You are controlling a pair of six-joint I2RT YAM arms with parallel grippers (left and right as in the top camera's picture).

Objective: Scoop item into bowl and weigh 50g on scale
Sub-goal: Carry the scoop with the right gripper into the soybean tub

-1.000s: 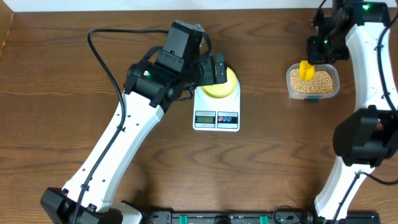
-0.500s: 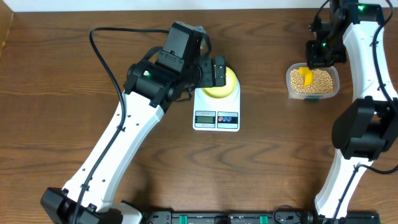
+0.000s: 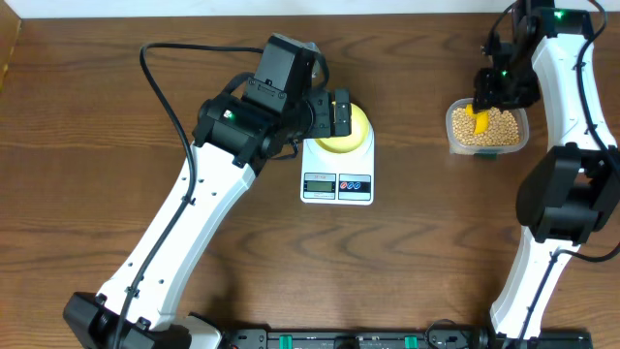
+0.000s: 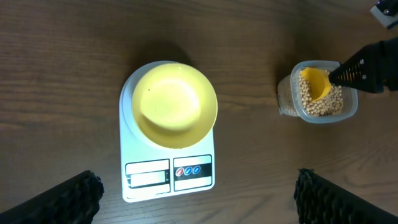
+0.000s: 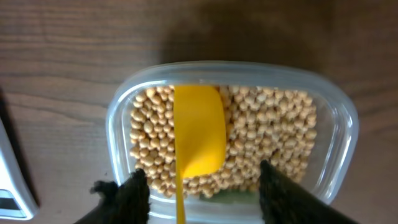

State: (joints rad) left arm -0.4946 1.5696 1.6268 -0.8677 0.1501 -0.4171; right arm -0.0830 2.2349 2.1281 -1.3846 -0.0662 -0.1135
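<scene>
Right gripper [image 5: 205, 190] hangs low over the tub [image 5: 339, 124]. Its fingers [image 5: 134, 193] are parted, w/ a gap each side of the scoop [image 5: 199, 140] handle. The handle runs btwn them, nearer the left-hand finger in the wrist view, and nothing pinches it. Scoop's yellow blade lies on the beans [image 5: 267, 137] approx mid-tub, pointing away from the gripper, its top plain yellow. Tub is clear plastic w/ rounded corners, and tan beans cover its floor and crowd both sides of the blade. It sits on the table [image 3: 436, 242] at far right, well apart from the scale [image 4: 169, 180].

Left gripper [image 4: 199, 202] is spread wide and holds nothing, tips at the bottom corners of its wrist view. It hovers above the scale & bowl [image 4: 176, 104], and from overhead it sits over the bowl's left edge. Bowl stands on the scale's plate, at the end away from the display, its inside plain pale yellow. Display & three round buttons line the scale's near edge, readout too small to read. Beans are seen only in the tub, right of the bowl, across bare wood.
</scene>
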